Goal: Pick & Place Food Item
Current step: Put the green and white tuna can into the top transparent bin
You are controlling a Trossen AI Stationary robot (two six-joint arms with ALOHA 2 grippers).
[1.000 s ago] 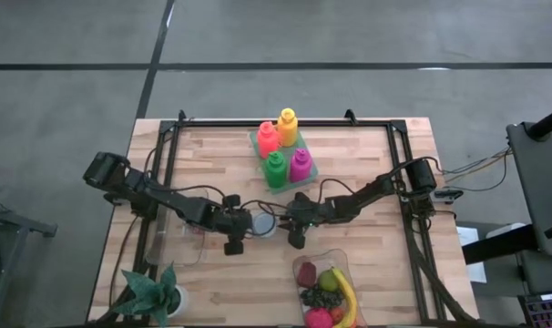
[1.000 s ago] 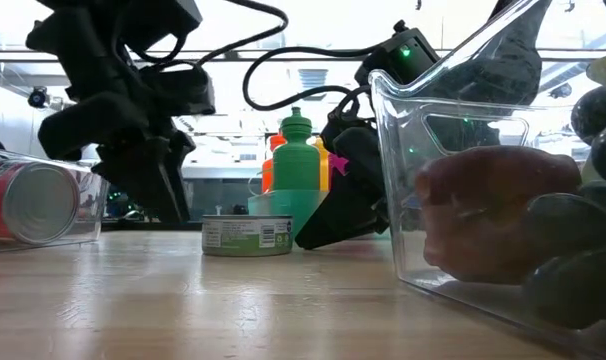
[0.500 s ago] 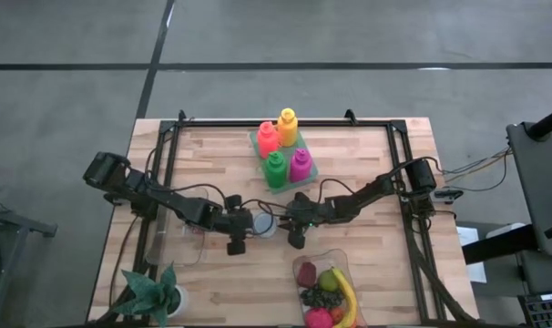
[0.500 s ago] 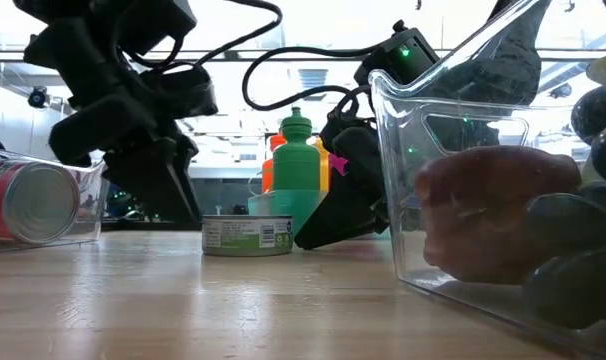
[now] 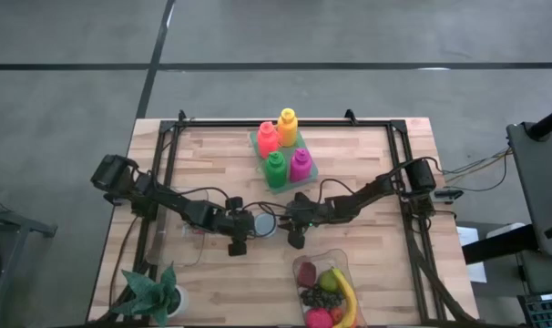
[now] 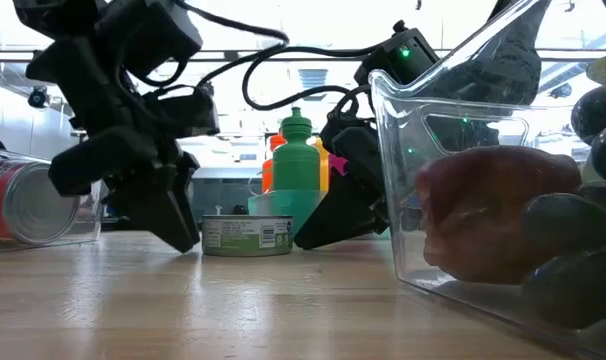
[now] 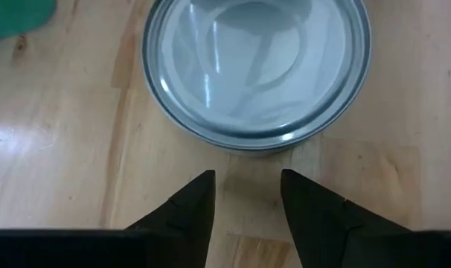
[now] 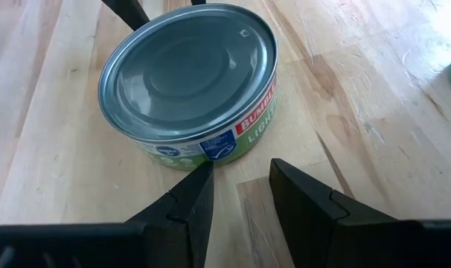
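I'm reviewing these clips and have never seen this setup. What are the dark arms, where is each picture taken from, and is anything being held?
Two robot arms work at a wooden table. One picture looks straight down, one looks level from the tabletop, and two come from cameras on the wrists. The left gripper and right gripper sit on either side of a flat tuna can, fingers slightly apart, holding nothing. Also on the table: a tray of coloured bottles, a clear bin of fruit, a clear bin with a red can, and a potted plant.
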